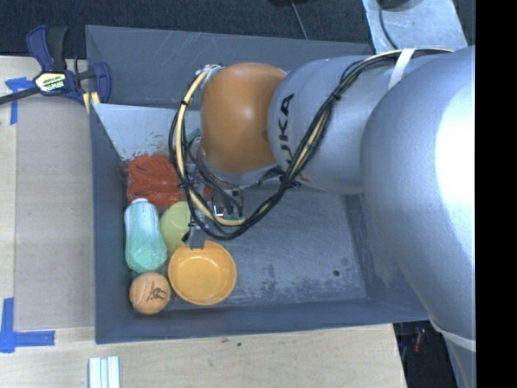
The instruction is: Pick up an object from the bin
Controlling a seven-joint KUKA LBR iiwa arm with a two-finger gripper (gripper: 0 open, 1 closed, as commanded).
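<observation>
My gripper (221, 204) hangs under the arm's orange cover, low in the left half of the bin. It is right beside a yellow-green ball (174, 223) and just above a yellow-orange bowl (202, 275) that lies open side up. A red crumpled thing (152, 178) lies up and to its left, partly hidden by the cables. Nothing shows as held.
A pale turquoise bottle (144, 235) lies along the bin's left wall, with a tan ball (150, 293) below it in the front left corner. The arm covers the bin's upper right part. Bare floor shows to the right of the bowl.
</observation>
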